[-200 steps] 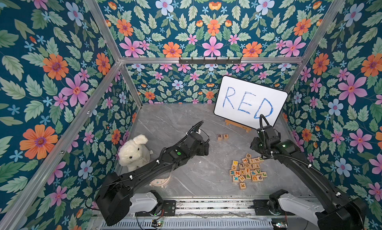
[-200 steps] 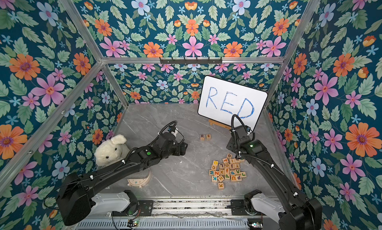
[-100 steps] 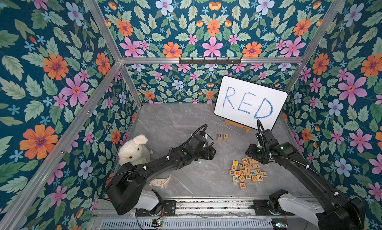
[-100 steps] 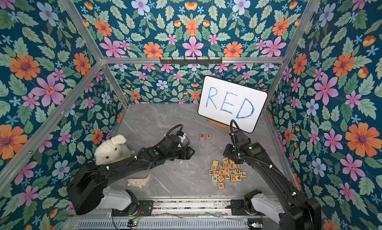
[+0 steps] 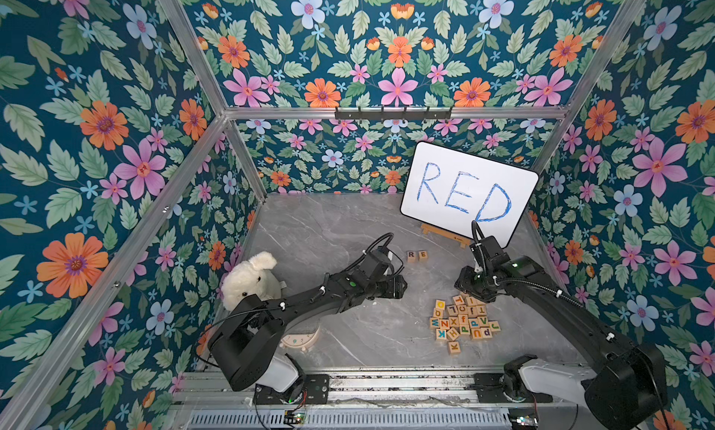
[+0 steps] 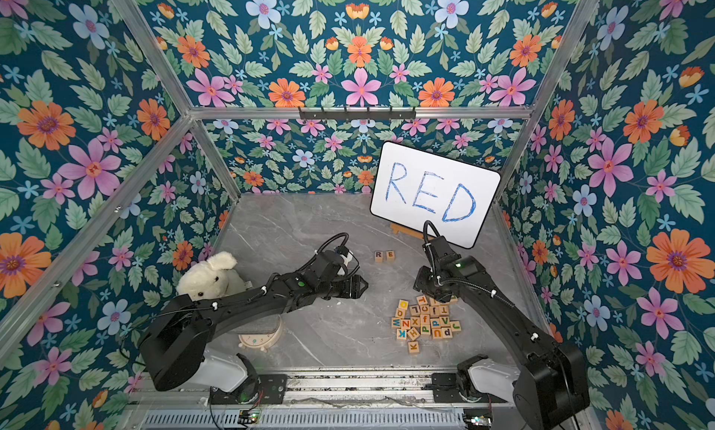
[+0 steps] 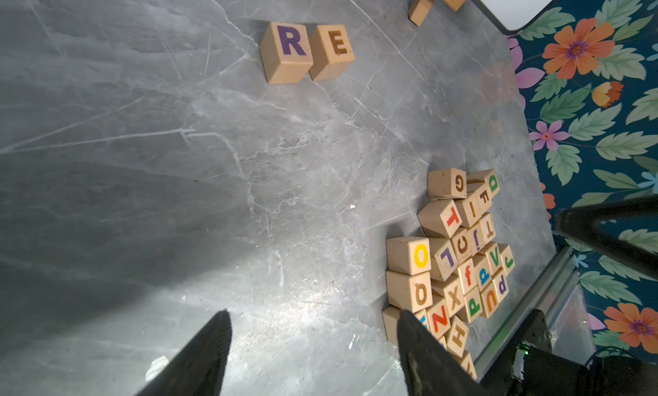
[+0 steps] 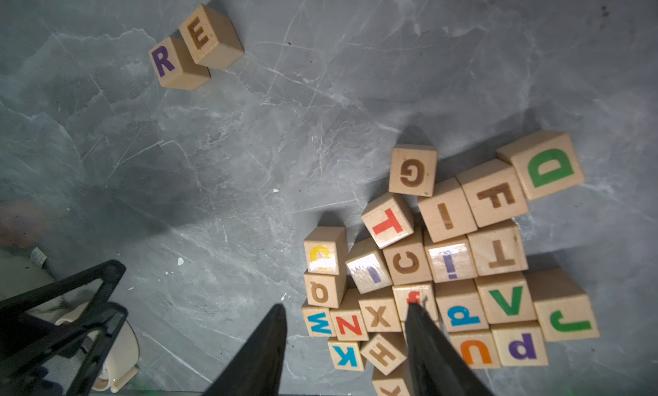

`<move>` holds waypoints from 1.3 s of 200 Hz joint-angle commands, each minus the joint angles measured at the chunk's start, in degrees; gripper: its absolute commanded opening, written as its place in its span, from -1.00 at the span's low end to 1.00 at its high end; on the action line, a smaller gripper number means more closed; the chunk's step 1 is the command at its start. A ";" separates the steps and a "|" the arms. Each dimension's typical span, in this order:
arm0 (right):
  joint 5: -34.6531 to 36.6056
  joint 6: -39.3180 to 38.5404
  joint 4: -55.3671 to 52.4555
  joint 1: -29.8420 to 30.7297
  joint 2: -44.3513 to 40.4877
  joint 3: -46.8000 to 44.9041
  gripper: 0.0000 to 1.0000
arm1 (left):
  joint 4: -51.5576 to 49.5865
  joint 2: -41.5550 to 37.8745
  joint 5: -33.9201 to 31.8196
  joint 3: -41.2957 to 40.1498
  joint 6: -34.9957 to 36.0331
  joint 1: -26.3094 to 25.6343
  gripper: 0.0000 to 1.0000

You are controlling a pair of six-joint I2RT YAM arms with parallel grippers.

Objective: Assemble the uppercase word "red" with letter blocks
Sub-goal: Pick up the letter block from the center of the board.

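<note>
Left pincer: the black tapered jaws are standing apart over bare counter, gripping nothing. Right pincer: the jaws are standing parted and empty above the far edge of the pile. One fingertip is overlapping the f block in the right wrist view; I cannot tell whether it is touching.

The blocks are showing as pale wooden cubes with visible grain and glossy printed faces. The R block, purple letter, and the E block, brown-orange letter, are sitting side by side and touching, well apart from the pile. The D block, green letter, is lying at the pile's far edge, touching the F block.

The counter is looking like grey marbled stone with white veins. Behind it a white board with blue RED is leaning on a wooden easel. A white plush and a cream clock are sitting under the left arm. In both top views the right arm is covering the D block.
</note>
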 commanded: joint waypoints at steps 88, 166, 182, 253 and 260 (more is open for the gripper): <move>16.34 13.89 -13.12 0.08 -2.65 -1.16 0.11 | 4.91 -0.67 -0.97 -0.60 -4.48 -0.23 0.42; 9.72 2.10 -4.68 -12.03 1.72 0.06 0.14 | 5.35 -3.77 -2.82 -2.85 -4.42 -0.23 0.46; 6.84 -0.64 -0.62 -16.31 1.97 -1.09 0.14 | 5.57 -3.95 -3.08 -2.92 -4.20 -0.23 0.46; 0.56 -9.95 4.66 -21.23 12.14 2.15 0.14 | 6.79 -4.72 -2.10 -3.78 -4.04 -0.23 0.40; 1.34 -10.98 3.47 -21.19 13.80 3.10 0.14 | 6.87 -4.83 -1.89 -3.93 -4.04 -0.24 0.40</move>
